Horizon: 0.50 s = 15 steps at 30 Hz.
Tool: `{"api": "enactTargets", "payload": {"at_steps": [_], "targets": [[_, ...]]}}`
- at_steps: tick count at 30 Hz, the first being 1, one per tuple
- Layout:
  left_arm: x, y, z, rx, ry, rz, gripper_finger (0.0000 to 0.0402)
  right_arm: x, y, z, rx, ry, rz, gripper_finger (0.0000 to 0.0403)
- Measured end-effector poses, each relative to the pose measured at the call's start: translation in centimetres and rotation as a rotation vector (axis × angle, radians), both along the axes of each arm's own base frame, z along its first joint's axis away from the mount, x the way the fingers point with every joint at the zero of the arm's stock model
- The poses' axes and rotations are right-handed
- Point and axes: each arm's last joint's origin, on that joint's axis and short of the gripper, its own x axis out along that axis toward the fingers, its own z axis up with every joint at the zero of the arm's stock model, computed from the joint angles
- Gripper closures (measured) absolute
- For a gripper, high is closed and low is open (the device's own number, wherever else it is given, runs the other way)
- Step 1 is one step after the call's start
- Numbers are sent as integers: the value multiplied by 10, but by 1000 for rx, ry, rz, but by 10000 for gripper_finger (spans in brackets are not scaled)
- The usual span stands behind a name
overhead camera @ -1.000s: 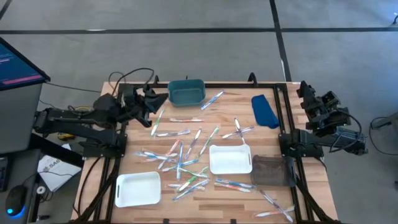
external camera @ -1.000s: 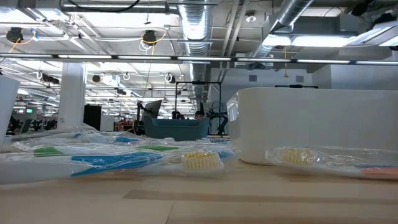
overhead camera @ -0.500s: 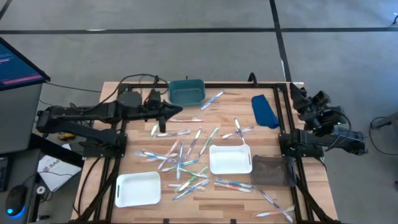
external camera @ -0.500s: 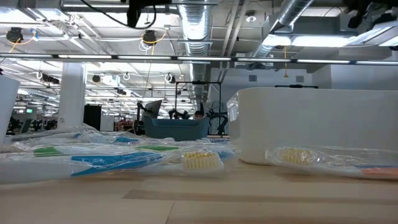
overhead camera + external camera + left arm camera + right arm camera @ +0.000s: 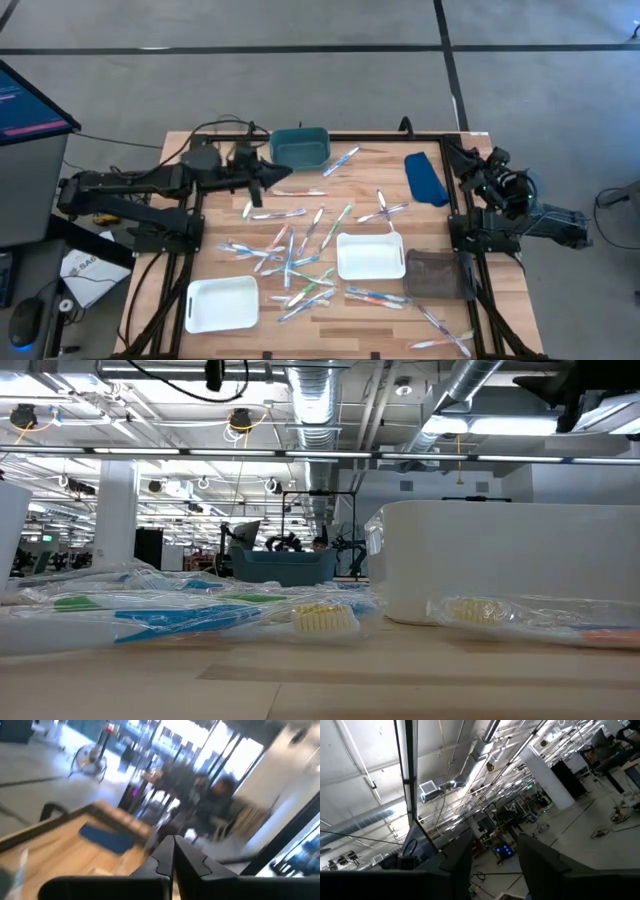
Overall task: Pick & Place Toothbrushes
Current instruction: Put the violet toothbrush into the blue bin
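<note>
Above the worktop's (image 5: 500,320) far left, the left tool (image 5: 285,175) hovers narrow beside the teal bin (image 5: 300,147); toothbrushes (image 5: 290,255) lie scattered; the right tool (image 5: 452,158) is parted.

place: big open industrial robotics lab / workshop hall
ceiling: bare metal ducts (image 5: 318,400), pipes, cable runs, strip lights, nothing panelled
floor: grey concrete (image 5: 300,70) with dark seams
rig: wooden worktop (image 5: 360,190) in a black metal frame, arms bolted at both sides
extras: monitor (image 5: 25,105) beside the rig, more benches and gear far back
</note>
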Motion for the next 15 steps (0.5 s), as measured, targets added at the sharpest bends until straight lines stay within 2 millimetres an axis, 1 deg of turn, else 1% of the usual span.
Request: {"api": "enactTargets", "payload": {"at_steps": [2,5,7,12,15], "targets": [[-4,-1,14,36,-118,0,398,3,0,1,18,-15,12,258],[-7,-1,18,159,-132,-2,398,10,-1,2,54,-33,31,262],[-6,1,15,190,-99,3,398,16,-2,0,67,-16,40,264],[0,2,10,188,-67,7,398,33,-4,-4,70,67,58,269],[5,3,6,185,-43,3,398,43,-5,-2,70,116,73,270]]}}
